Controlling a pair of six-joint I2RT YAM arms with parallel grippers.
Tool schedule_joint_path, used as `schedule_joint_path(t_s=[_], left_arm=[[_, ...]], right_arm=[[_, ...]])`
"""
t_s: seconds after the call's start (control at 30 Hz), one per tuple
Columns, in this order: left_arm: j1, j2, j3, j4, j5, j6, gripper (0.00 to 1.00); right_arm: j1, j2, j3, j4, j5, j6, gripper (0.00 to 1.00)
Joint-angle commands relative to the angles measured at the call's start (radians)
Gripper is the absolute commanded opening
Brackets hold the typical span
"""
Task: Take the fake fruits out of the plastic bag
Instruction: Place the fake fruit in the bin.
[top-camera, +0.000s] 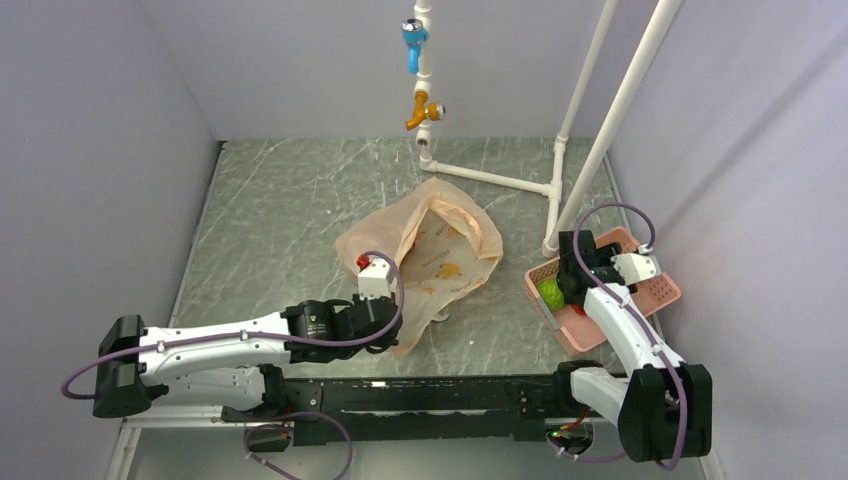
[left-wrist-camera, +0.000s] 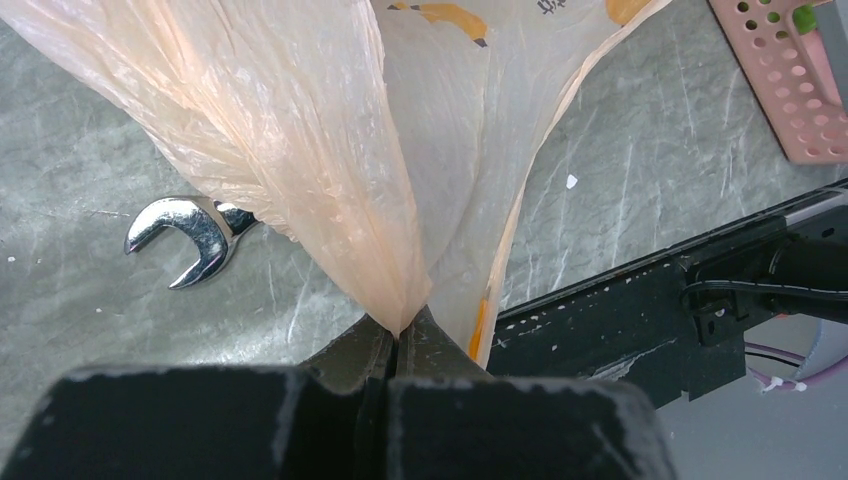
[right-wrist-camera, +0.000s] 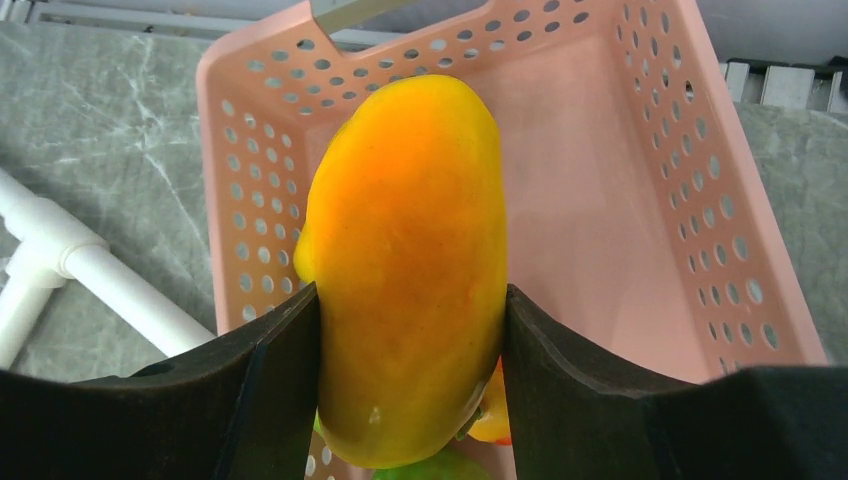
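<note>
We have one yellow-orange fruit (right-wrist-camera: 410, 270) out of the plastic bag (top-camera: 430, 250). It is clamped upright between the jaws of the right tool (right-wrist-camera: 410, 300), hanging over the pink basket (right-wrist-camera: 660, 200) at the right edge of the counter (top-camera: 280, 220). A green fruit (top-camera: 551, 294) already lies in that basket. The bag sits mid-counter, crumpled and with its mouth turned towards the right arm. The left tool (left-wrist-camera: 400, 335) is pinched fully closed on a gathered fold of the bag's near edge. We cannot tell what fruit is left inside it. A wrench (left-wrist-camera: 195, 235) lies on the counter just beside the bag, partly under the film.

We judge the drop to be the risk here. The fruit is glossy and gripped low on its body, so it could tip, bounce off the green one, or roll over the basket's low wall. The right arm also works near the white pipe frame (top-camera: 600, 130), so a wide swing back could hit it. On the left, the film is thin, and a hard pull could tear it or slip it free, letting the mouth collapse.
</note>
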Motion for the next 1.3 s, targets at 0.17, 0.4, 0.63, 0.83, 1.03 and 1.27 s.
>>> schedule_joint_path(t_s=[0.17, 0.4, 0.63, 0.83, 1.03, 1.27], left_arm=[[-0.003, -0.006, 0.044, -0.018, -0.019, 0.009, 0.00], [-0.004, -0.011, 0.015, 0.014, -0.002, -0.004, 0.00], [-0.003, 0.036, 0.058, -0.050, -0.019, -0.005, 0.00], [-0.003, 0.043, 0.057, -0.047, -0.026, -0.017, 0.00], [-0.003, 0.046, 0.092, -0.104, -0.057, -0.015, 0.00], [0.004, 0.038, 0.095, -0.114, -0.062, -0.002, 0.00]], right_arm=[[-0.023, 0.016, 0.034, -0.053, -0.011, 0.086, 0.69], [-0.022, 0.052, 0.054, -0.031, -0.050, 0.048, 0.88], [0.037, 0.048, 0.207, -0.119, -0.106, -0.086, 0.98], [0.219, 0.053, 0.332, -0.197, -0.063, -0.157, 0.99], [0.357, -0.134, 0.203, 0.110, -0.337, -0.453, 0.99], [0.428, -0.362, -0.009, 0.492, -0.964, -0.692, 0.95]])
